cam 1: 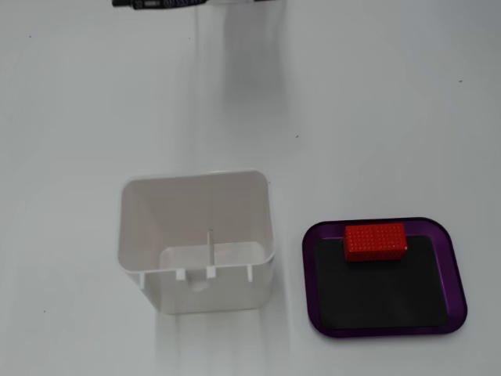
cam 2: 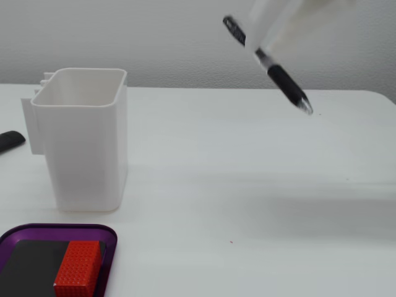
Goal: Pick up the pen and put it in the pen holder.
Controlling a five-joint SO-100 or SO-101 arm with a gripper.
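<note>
A black pen [cam 2: 286, 86] hangs tilted in the air, tip down to the right, high above the table at the right of a fixed view. My white gripper [cam 2: 261, 42], blurred at the top edge, is shut on the pen's upper part. In the top-down fixed view only a strip of the pen [cam 1: 160, 3] shows at the top edge, and the gripper is out of frame. The white pen holder [cam 2: 86, 142] stands upright at the left, well apart from the pen. From above, the pen holder [cam 1: 133, 227] looks empty, with a thin divider inside.
A purple tray [cam 1: 452, 270] with a black inlay holds a red studded brick [cam 1: 375, 240], right of the holder. The tray [cam 2: 37, 231] and brick [cam 2: 75, 266] sit in front of the holder. A dark object [cam 2: 9, 141] lies at the left edge.
</note>
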